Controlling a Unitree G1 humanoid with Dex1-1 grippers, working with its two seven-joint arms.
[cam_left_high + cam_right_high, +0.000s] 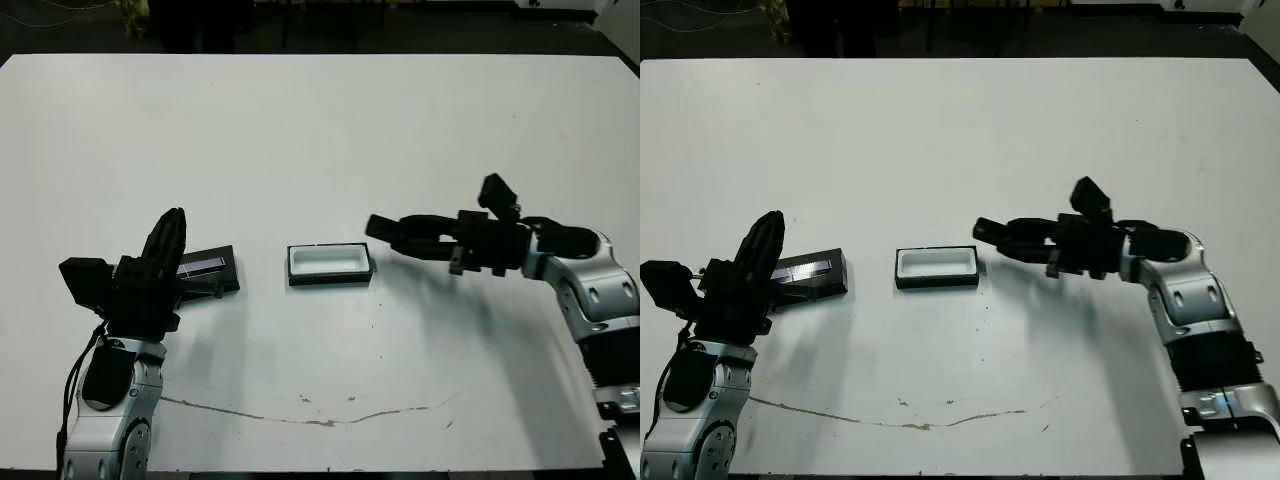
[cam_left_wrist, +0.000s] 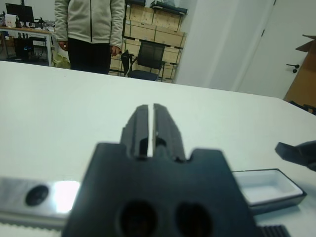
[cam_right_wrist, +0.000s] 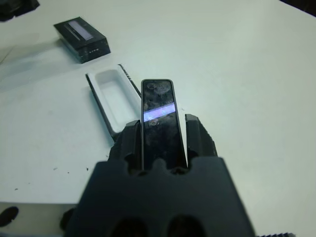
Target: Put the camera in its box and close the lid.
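The white worktop (image 1: 320,130) fills the scene, marked by a thin brownish crack line (image 1: 300,418) near its front edge. The right arm (image 1: 585,290) rises from the front right corner, bends at the elbow and reaches in toward the centre, its forearm lying nearly level above the surface with the wrist turned so the fingers point at the middle of the worktop. The left arm (image 1: 110,400) stands up from the front left corner, its forearm lifted steeply and tilted slightly inward. The right end effector (image 1: 385,232) is clenched on the camera (image 3: 159,121), which the right wrist view shows as a slim black bar held lengthwise between the two fingers, its free end jutting out past the fingertips; it hangs in the air just beside the right end of the box (image 1: 330,264), apart from it. The left end effector (image 1: 170,228) points upward and away, its two fingers pressed nearly together with only a thin slit between them and nothing held. The box lies open at the middle of the worktop, white lining up, with nothing inside. The lid (image 1: 208,270) lies flat to the left of the box, near it but apart, partly hidden behind the left end effector, its silvery strip facing up.
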